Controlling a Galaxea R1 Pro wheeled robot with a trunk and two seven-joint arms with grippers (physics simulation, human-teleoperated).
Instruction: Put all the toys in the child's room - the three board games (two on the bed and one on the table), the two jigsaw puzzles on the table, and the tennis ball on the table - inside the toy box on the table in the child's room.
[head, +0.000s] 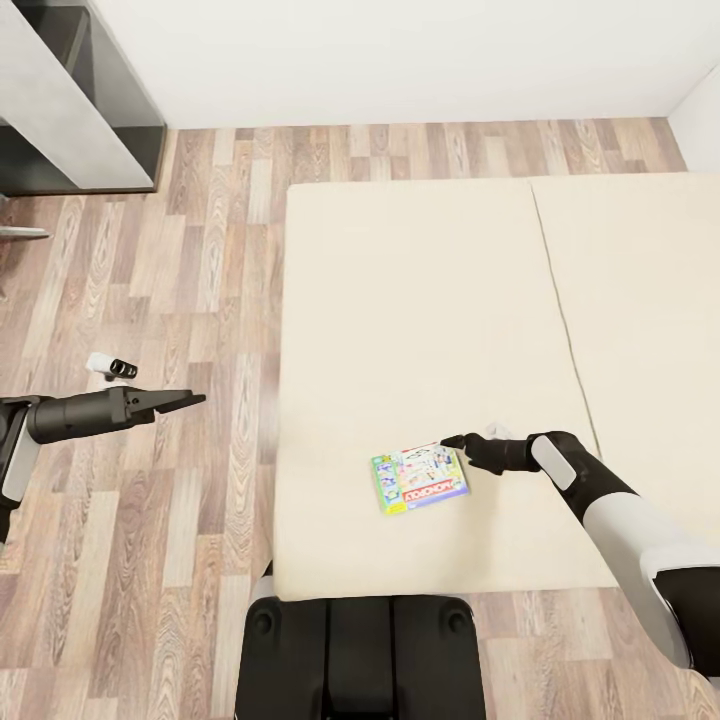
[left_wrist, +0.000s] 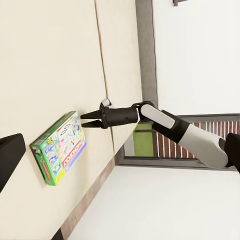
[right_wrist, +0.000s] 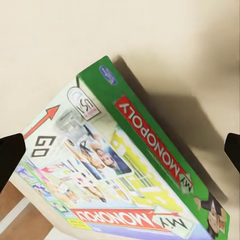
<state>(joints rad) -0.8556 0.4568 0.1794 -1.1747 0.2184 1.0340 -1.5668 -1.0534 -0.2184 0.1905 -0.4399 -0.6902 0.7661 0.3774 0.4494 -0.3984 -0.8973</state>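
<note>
While the game box (head: 420, 478) lies flat near the bed's (head: 400, 300) near edge, the right claw (head: 452, 441) hovers wide just beside it; it should straddle one edge squarely before closing.

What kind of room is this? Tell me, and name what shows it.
Most likely a bedroom, perhaps a child's. A wide beige bed stands on a wood-plank floor, and a Monopoly game box lies on the mattress by the right pincer.
</note>
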